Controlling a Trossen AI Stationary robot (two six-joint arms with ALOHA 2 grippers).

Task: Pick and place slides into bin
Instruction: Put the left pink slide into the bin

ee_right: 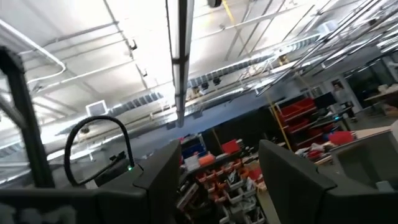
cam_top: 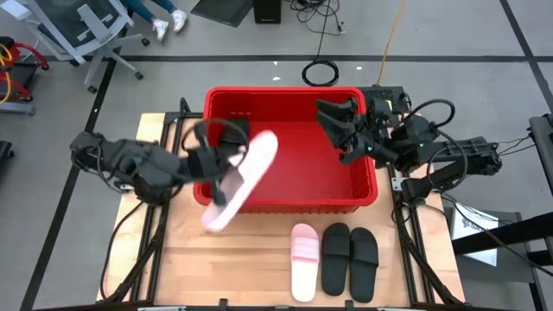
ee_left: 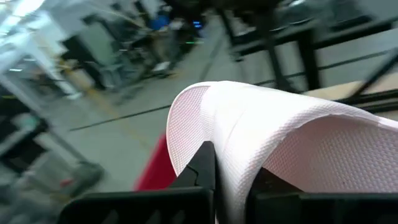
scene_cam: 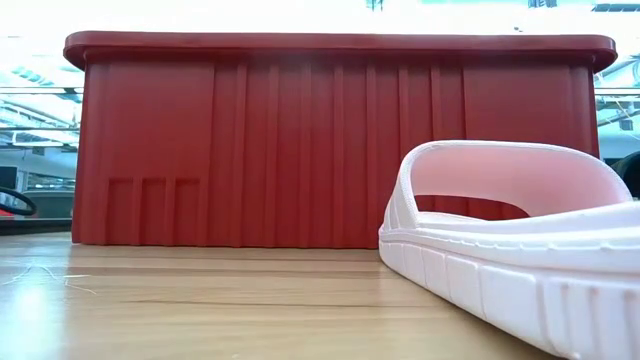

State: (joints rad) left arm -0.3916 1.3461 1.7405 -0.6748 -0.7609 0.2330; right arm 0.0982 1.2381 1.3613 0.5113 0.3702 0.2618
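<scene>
My left gripper point(cam_top: 220, 168) is shut on a pale pink-white slide point(cam_top: 249, 173) that hangs slanted over the front wall of the red bin point(cam_top: 363, 203). One end of the slide is over the bin's inside, and the other end point(cam_top: 212, 220) is over the table outside it. My right gripper point(cam_top: 333, 121) is open and empty above the bin's right half. Its fingers point(ee_right: 165, 177) point up at the ceiling. A second pale slide point(cam_top: 304, 259) and two black slides point(cam_top: 335, 255) point(cam_top: 364, 259) lie on the table in front of the bin. My left gripper pinches a thin arched pale part of the slide point(ee_left: 233, 168), which looks like its strap, between its two fingers point(ee_left: 202, 168). It comes at the slide from the table's left. The slide is lifted clear and tilted, and it lies across the bin's front rim line.
The bin's front wall point(scene_cam: 300, 150) fills the low view, with the pale slide on the table point(scene_cam: 500, 240) close in front of it. Bare wood shows at the table's front left point(cam_top: 216, 276). Office chairs and cables are on the floor beyond the table.
</scene>
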